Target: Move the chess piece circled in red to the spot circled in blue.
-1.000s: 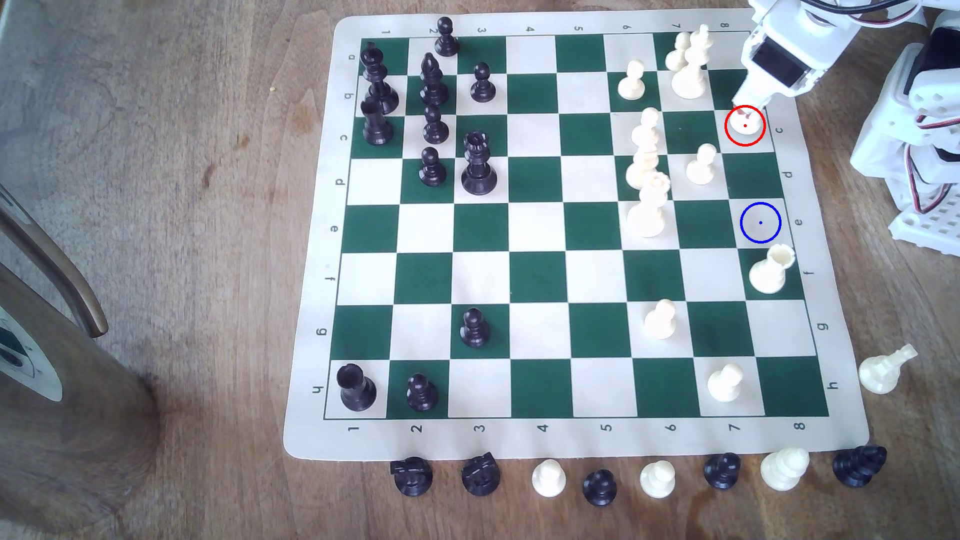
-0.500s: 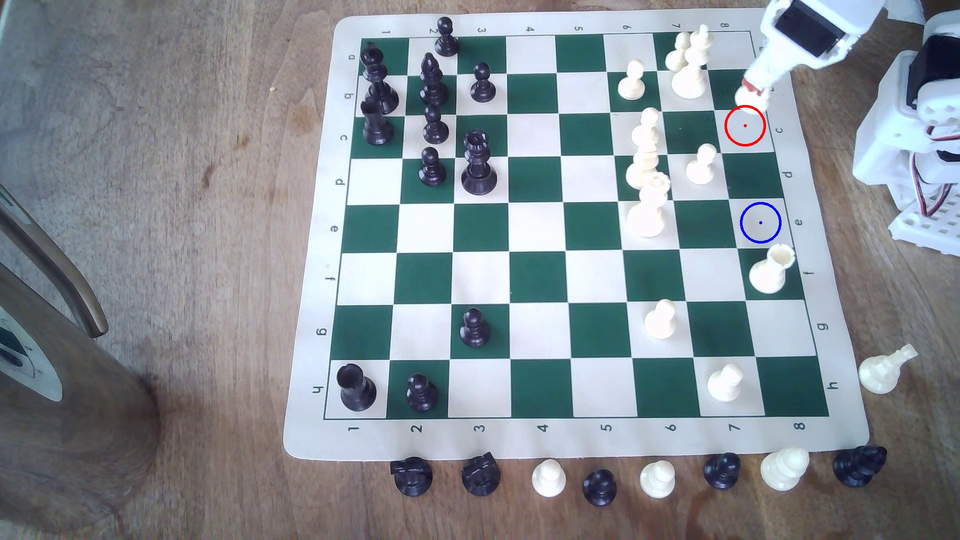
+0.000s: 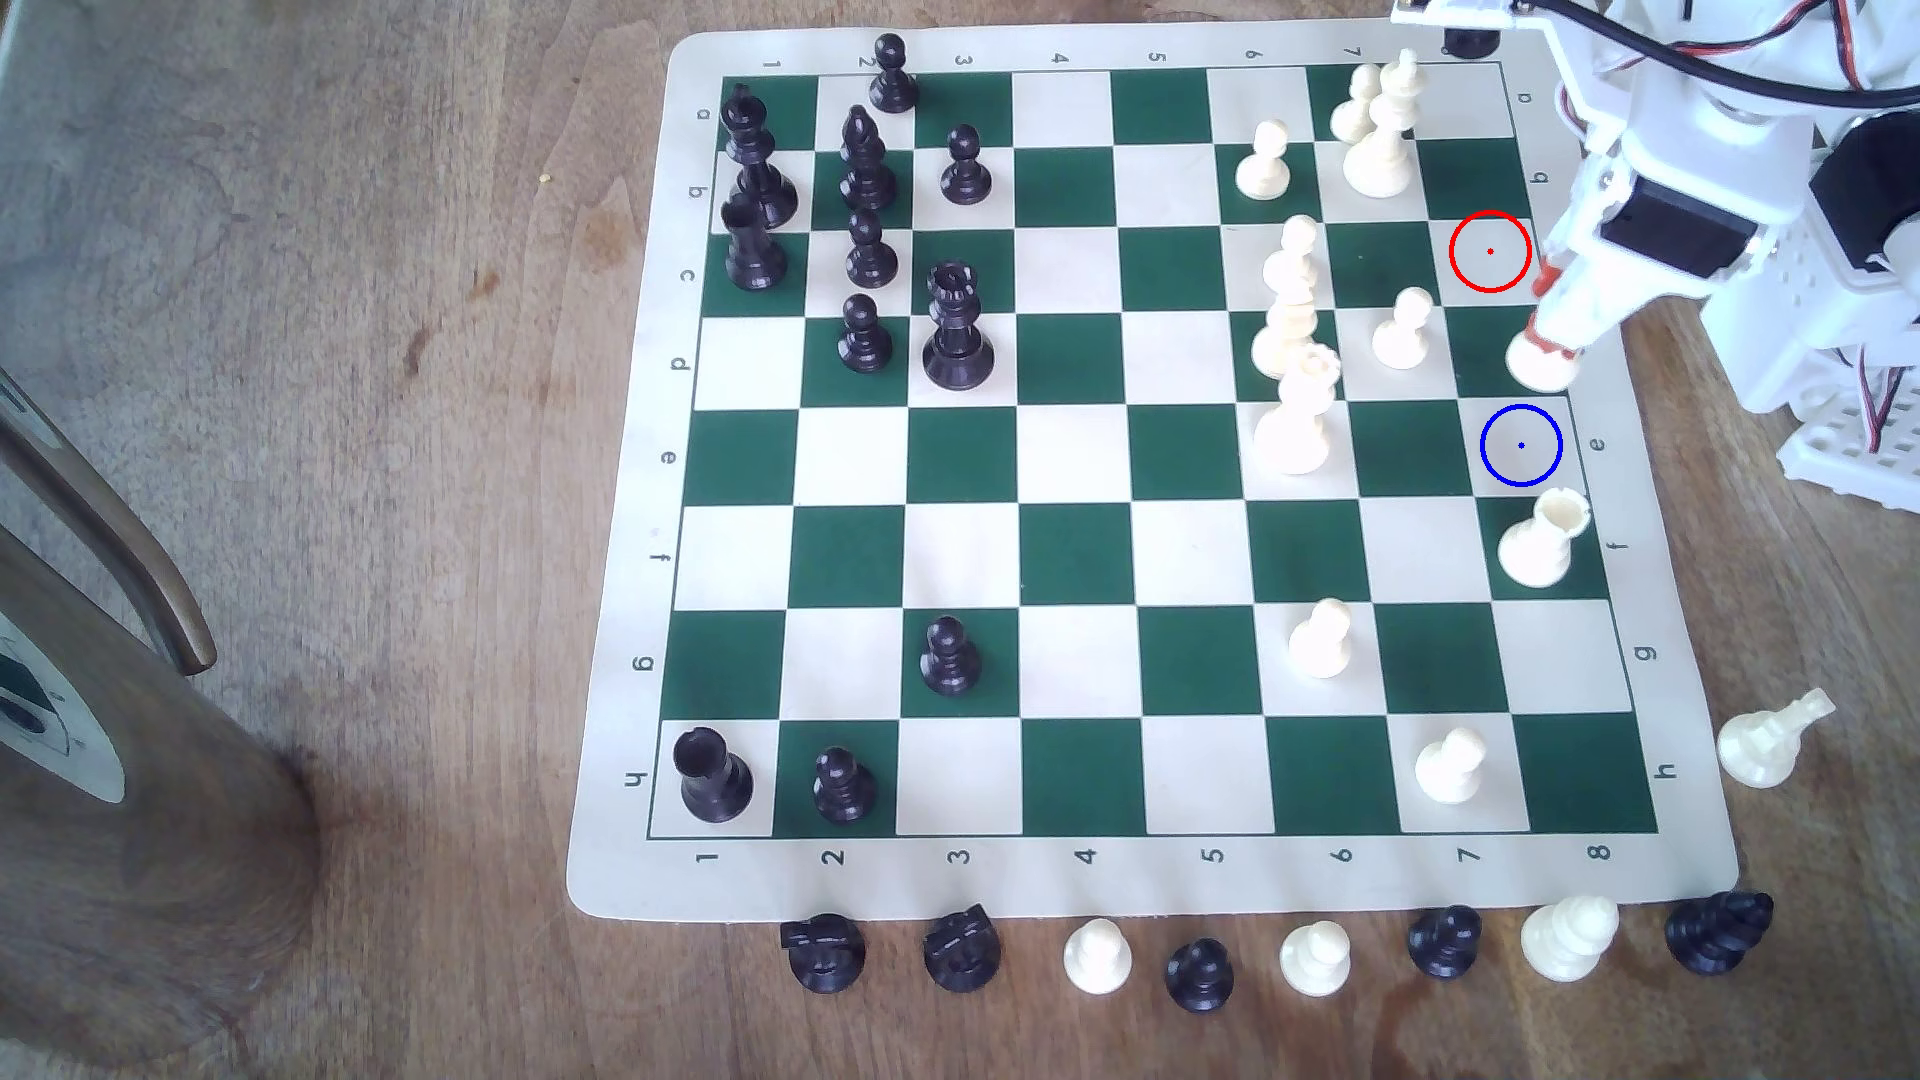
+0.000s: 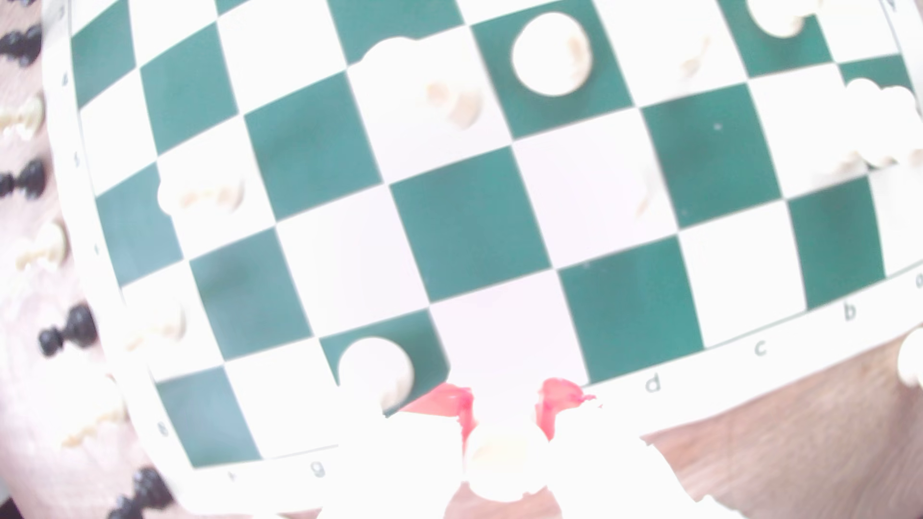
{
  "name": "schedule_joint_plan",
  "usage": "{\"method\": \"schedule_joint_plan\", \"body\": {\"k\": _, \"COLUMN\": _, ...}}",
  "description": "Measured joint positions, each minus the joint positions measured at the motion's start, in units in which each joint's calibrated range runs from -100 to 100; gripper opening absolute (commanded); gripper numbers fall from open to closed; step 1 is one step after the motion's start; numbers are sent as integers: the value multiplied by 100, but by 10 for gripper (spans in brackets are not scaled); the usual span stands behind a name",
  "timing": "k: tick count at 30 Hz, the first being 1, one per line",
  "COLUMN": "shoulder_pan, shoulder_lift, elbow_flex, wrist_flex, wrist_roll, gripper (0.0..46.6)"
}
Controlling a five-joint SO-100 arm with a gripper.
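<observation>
A cream-white rook (image 3: 1538,361) hangs over the green square at the board's edge on the exterior view's right, held in my gripper (image 3: 1550,334), which is shut on it. It is lifted between the red-ringed square (image 3: 1490,251), now bare, and the blue-ringed cream square (image 3: 1521,446) just nearer the camera. In the wrist view the rook (image 4: 504,461) sits between my red-tipped fingers (image 4: 449,399), above the board's border near the letter d.
A second cream rook (image 3: 1543,540) stands on the green square right beside the blue ring. Cream pawns and a queen (image 3: 1297,415) crowd the exterior view's left of the path. Captured pieces line the mat's near edge, and the arm's white base (image 3: 1849,312) stands off the board's right edge.
The rook left the red-ringed square, was lifted toward the far edge, and now has swung with my gripper toward the camera, close to the blue ring.
</observation>
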Motion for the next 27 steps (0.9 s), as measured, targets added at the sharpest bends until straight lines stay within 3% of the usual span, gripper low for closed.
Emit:
{"method": "schedule_joint_plan", "body": {"k": 6, "shoulder_pan": -147, "shoulder_lift": 251, "elbow_flex": 795, "wrist_flex": -645, "wrist_roll": -10, "gripper": 2}}
{"method": "schedule_joint_plan", "body": {"k": 27, "shoulder_pan": -457, "shoulder_lift": 1047, "elbow_flex": 1148, "wrist_flex": -1363, "wrist_roll": -98, "gripper": 2}}
